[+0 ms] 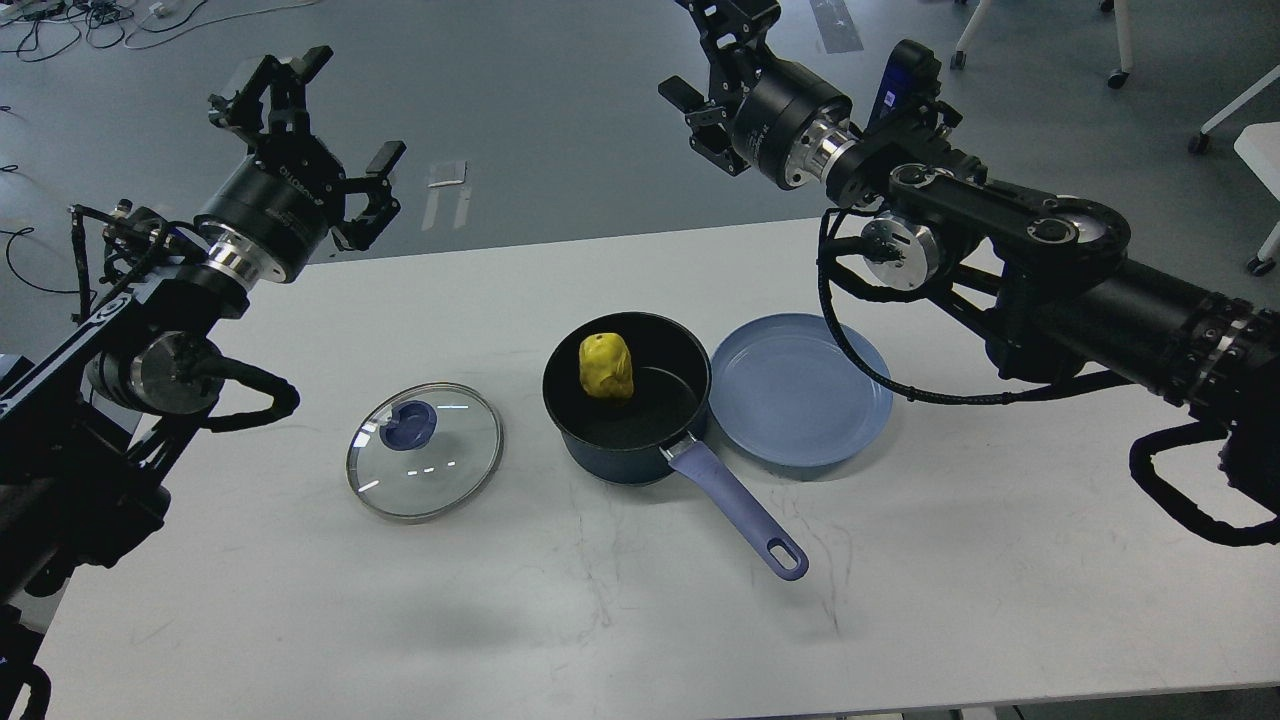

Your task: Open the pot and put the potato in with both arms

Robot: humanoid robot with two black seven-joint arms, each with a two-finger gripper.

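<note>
Potato [606, 366] sits in pot [627, 398], far below both spread, empty pincers [312, 120] [708, 72].

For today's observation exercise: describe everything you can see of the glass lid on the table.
The lid is a round disc of clear glass with a thin metal rim and a dark blue knob set near its middle. It lies flat on the white table, off the pot and to its left, with a gap between them. Small light glints show on the glass. Nothing but the table touches it; both grippers are raised well away.
</note>
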